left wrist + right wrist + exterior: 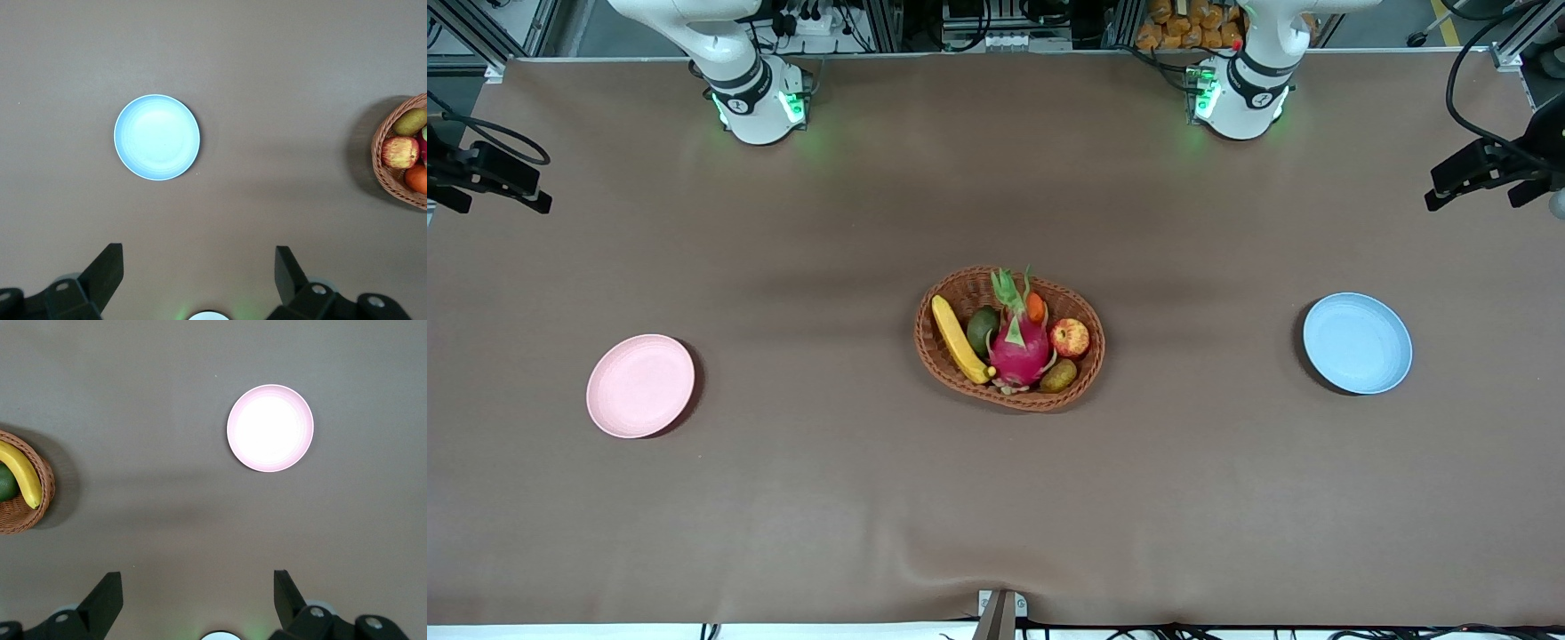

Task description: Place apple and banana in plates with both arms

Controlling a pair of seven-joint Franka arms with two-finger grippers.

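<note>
The apple (pixel 1069 338) and the banana (pixel 958 339) lie in the wicker basket (pixel 1085 380) at the table's middle. The apple is at the basket's left-arm end, the banana at its right-arm end. The pale pink plate (pixel 640 386) lies toward the right arm's end, the light blue plate (pixel 1357 343) toward the left arm's end; both are bare. My left gripper (pixel 198 257) is open and empty high above the table, with the blue plate (pixel 157 137) and the apple (pixel 399 152) in its view. My right gripper (pixel 197 580) is open and empty, high up, seeing the pink plate (pixel 270 428) and the banana (pixel 20 473).
The basket also holds a magenta dragon fruit (pixel 1018 348), a dark green avocado (pixel 982 329), a small orange fruit (pixel 1035 308) and a brownish-olive fruit (pixel 1058 376). Both arm bases (pixel 758 102) stand at the table's back edge. My black grippers hang above the table, one at each end.
</note>
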